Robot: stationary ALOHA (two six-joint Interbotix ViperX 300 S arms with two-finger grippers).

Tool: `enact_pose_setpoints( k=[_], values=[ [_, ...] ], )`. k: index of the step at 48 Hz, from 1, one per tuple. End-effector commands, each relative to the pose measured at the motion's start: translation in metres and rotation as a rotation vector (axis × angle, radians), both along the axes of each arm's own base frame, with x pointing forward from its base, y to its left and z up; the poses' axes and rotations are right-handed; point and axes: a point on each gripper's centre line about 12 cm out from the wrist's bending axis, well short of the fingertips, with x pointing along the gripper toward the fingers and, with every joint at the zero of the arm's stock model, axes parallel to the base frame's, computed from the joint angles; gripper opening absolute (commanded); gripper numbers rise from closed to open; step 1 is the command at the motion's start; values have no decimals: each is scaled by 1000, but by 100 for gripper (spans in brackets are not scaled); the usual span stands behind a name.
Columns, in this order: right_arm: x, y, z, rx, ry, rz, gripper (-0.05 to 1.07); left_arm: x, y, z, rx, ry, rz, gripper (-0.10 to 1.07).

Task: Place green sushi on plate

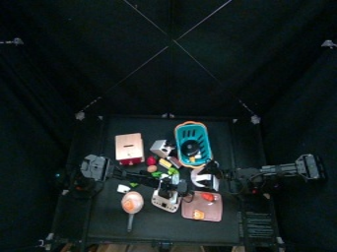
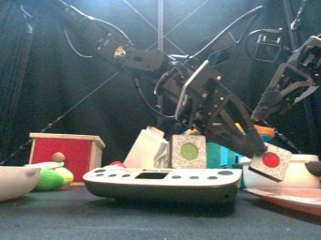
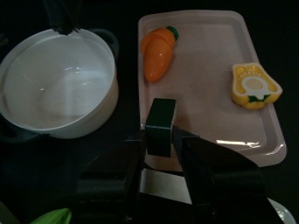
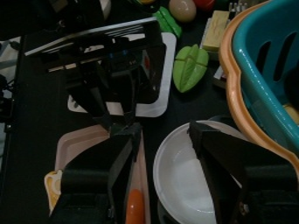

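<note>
My left gripper [image 3: 163, 149] is shut on the green sushi [image 3: 162, 121], a small roll with a dark green wrap. In the front view its white face with a red centre [image 2: 189, 148] hangs under the left gripper [image 2: 189, 131]. The sushi hangs over the near edge of a pink tray [image 3: 211, 114], beside the round white pot [image 3: 59, 87]. My right gripper [image 4: 176, 171] is open and empty, with its jaws wide apart over the white pot [image 4: 193, 188].
On the pink tray lie an orange carrot [image 3: 156, 52] and a yellow piece [image 3: 251, 85]. A blue oval basket [image 4: 268, 52] stands by the pot, with a bright green toy [image 4: 191, 66] next to it. A white scale [image 2: 163, 183], a green-centred roll [image 2: 269, 161] and a red box [image 2: 66, 150] stand nearby.
</note>
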Motion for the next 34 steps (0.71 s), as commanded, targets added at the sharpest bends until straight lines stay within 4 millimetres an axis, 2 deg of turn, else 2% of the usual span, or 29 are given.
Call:
enact_pose_setpoints(
  k=[1,34],
  values=[
    [3,1,6,2,-20,2,84,8,-3,17,2,-46,-10,71],
    [3,1,5,1,-18,3,84,9,-6,23,4,-55,-16,75]
  ],
)
